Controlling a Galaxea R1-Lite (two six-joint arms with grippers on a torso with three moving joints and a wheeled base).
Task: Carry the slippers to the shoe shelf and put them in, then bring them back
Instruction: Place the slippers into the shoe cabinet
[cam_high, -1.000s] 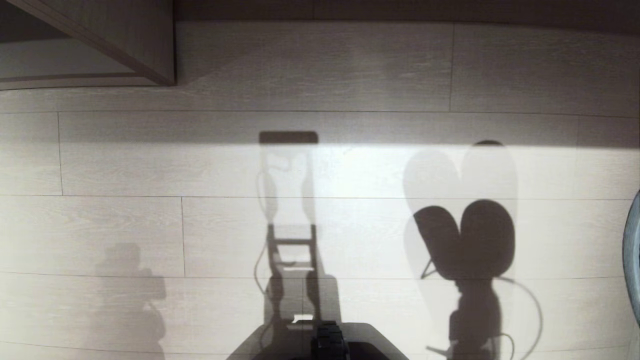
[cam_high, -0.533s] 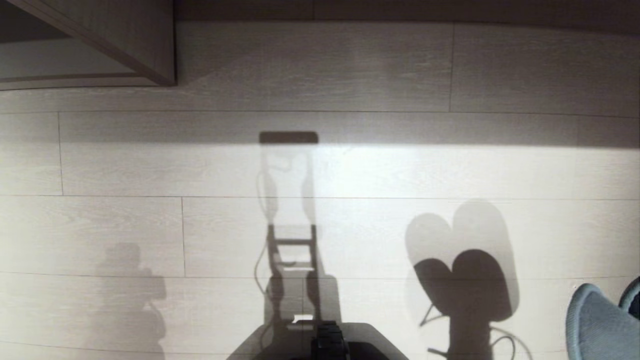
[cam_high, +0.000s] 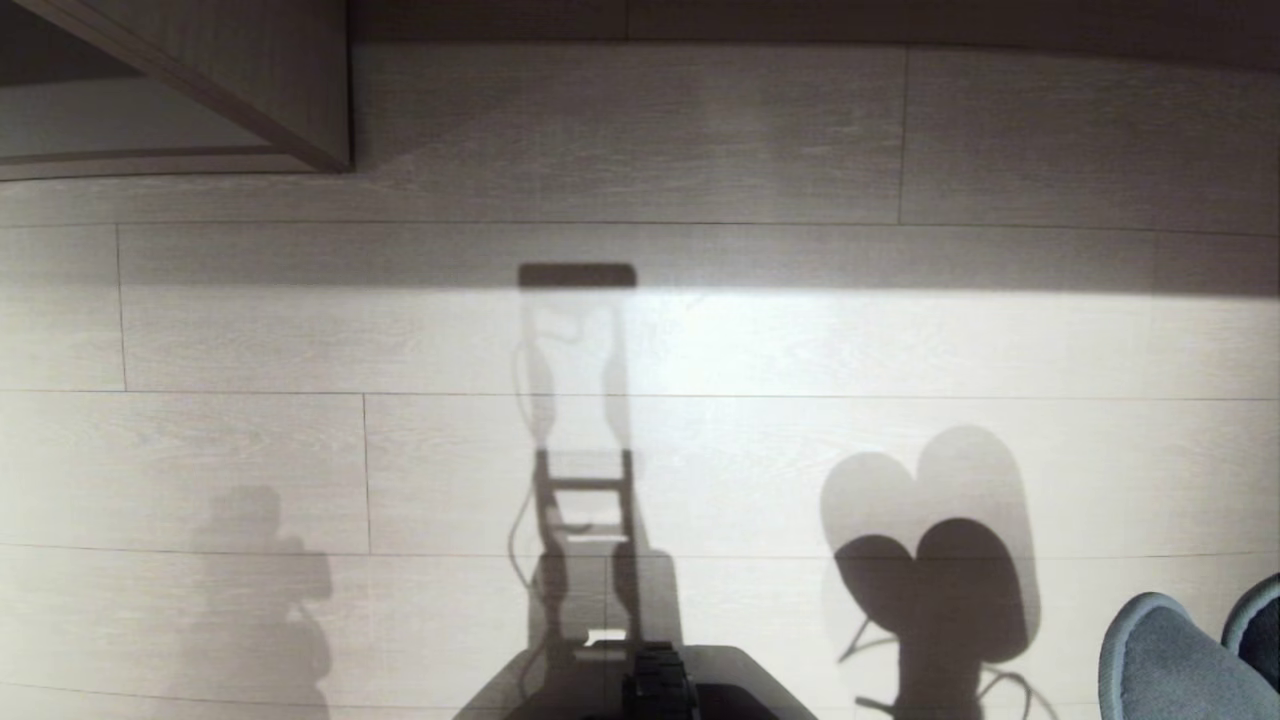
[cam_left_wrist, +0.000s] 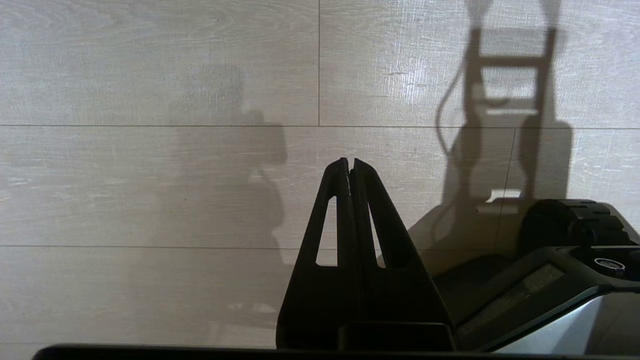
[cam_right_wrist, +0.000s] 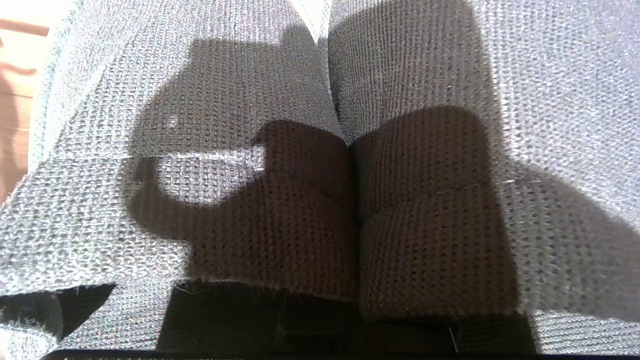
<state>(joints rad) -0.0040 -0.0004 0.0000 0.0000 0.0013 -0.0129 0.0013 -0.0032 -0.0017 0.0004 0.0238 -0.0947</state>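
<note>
The grey-blue slippers show as two rounded toes in the head view's lower right corner, held above the floor, with their heart-shaped shadow to the left. In the right wrist view their knitted bands lie side by side and fill the picture. They cover my right gripper's fingers, and only its black body shows beneath them. The shoe shelf, of pale wood with brown edges, stands at the far left. My left gripper hangs shut and empty over the floor, beside my base.
Pale plank floor stretches between me and the shelf. A dark strip runs along the far edge. My black base sits at the near edge, with shadows of my torso and left arm on the planks.
The slippers have come down and in from the head view's right edge to its lower right corner. Their shadow slid toward the near edge. The left arm has not moved.
</note>
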